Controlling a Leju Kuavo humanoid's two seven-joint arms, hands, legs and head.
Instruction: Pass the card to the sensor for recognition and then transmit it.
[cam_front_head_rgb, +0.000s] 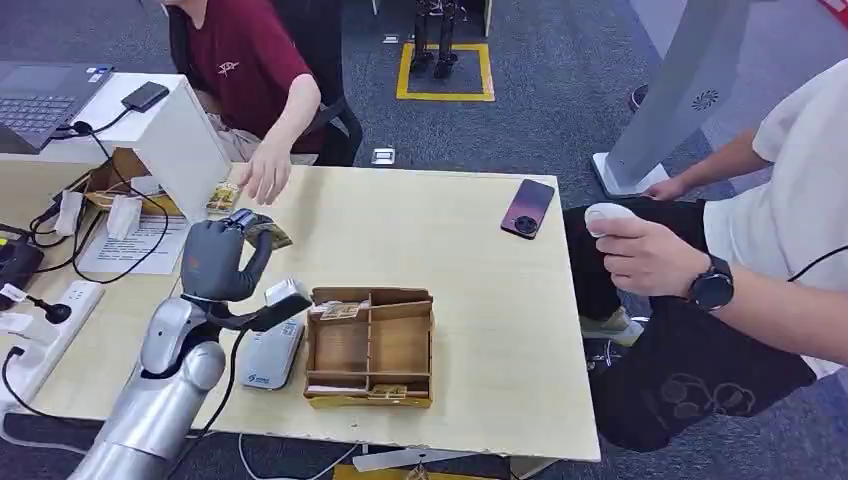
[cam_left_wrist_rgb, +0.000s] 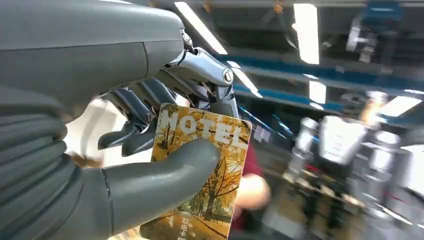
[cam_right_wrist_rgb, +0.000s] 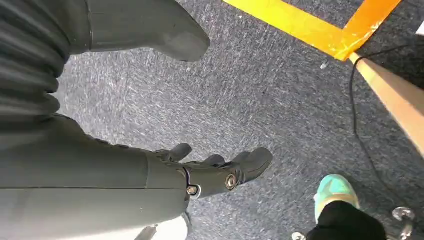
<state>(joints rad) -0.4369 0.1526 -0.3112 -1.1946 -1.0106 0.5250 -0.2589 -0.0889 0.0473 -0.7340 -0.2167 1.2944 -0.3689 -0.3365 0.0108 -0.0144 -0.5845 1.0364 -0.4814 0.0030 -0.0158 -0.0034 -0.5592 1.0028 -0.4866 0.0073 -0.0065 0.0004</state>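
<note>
Left hand (cam_front_head_rgb: 215, 262) is pinching the card (cam_front_head_rgb: 262, 232) between thumb and fingers, raised above the surface (cam_front_head_rgb: 480, 330). A person's hand (cam_front_head_rgb: 266, 172) is reaching in just beyond the card, so the handover runs forward from the left hand. Left wrist view is showing the card (cam_left_wrist_rgb: 202, 175) print, "HOTEL". Right hand (cam_right_wrist_rgb: 210, 172) is hanging over the floor, fingers loosely apart, holding nothing.

I stood in a robot lab. Grey carpet (cam_front_head_rgb: 560, 110) carried yellow floor tape (cam_front_head_rgb: 444, 70), and my table (cam_front_head_rgb: 460, 260) held a laptop (cam_front_head_rgb: 40, 100), cables and a power strip (cam_front_head_rgb: 40, 330).
</note>
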